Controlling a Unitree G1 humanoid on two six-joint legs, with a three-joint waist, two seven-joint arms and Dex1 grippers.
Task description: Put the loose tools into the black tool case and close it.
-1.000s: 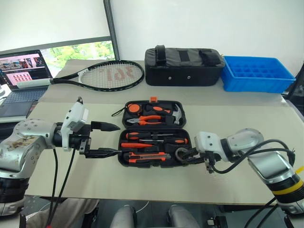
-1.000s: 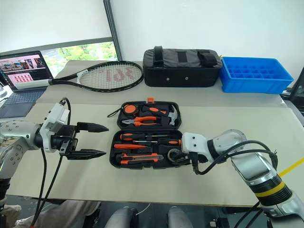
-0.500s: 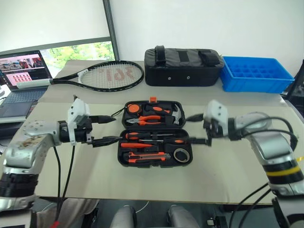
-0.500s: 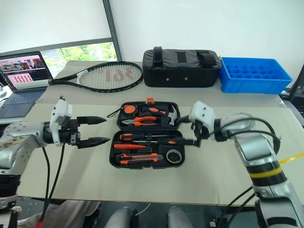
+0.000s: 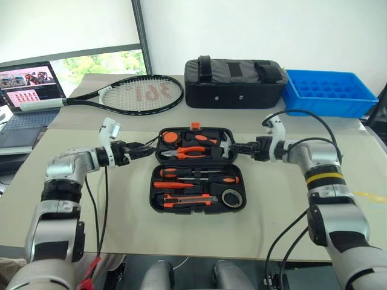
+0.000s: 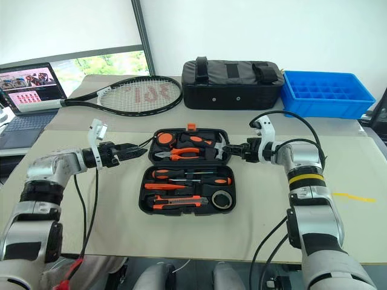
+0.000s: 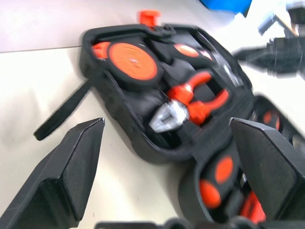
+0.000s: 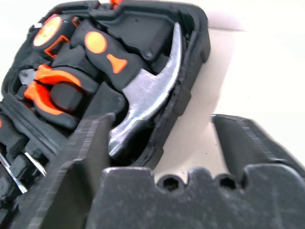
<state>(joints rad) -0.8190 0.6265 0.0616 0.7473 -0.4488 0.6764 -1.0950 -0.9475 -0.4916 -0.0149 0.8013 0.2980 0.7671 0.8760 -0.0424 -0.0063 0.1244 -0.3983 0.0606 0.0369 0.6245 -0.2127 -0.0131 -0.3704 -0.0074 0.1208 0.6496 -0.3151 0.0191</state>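
The black tool case [image 5: 196,169] lies open on the bench [image 5: 290,211], screwdrivers [image 5: 193,175], knife [image 5: 184,199] and tape roll [image 5: 230,196] in its near half. The left hand [image 5: 148,151] and right hand [image 5: 233,147] flank the far half, both spread wide and empty. A second ago they were nearer the robot, the right hand at the tape roll.

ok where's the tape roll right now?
The tape roll sits in the near half of the open black tool case, at its right end, just right of the utility knife and below the screwdrivers.
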